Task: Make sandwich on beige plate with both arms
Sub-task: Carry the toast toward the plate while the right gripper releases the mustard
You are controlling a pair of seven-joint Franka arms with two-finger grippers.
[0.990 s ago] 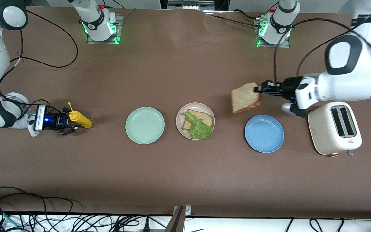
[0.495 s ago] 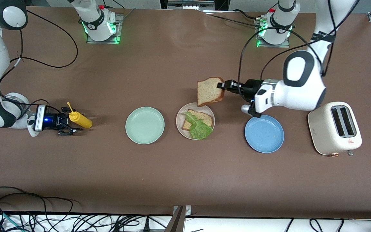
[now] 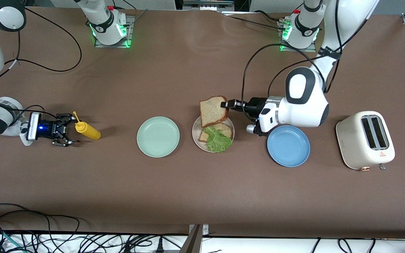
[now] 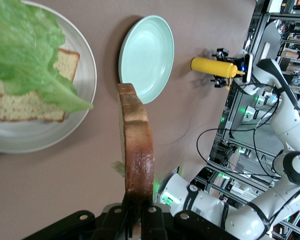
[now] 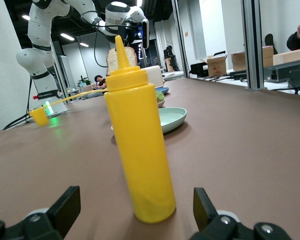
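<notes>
Front view: left gripper is clamped on one edge of a bread slice, holding it on edge over the rim of the beige plate nearest the robots' bases. On the plate lie the bottom slice and a lettuce leaf. Step in hand looks like topping the sandwich; next move calls for laying the slice flat, centring it over the lettuce, lowering, then letting go. Right gripper sits low at the right arm's end of the table, fingers spread wide, holding nothing, with the yellow mustard bottle just in front of it. Mint-green plate, blue plate and toaster sit on the brown table.

Left wrist view: slice seen edge-on, crust pinched between the fingers; lettuce and plate below.

Right wrist view: bottle stands upright between open fingers, not touched. Lab room, metal racks.
</notes>
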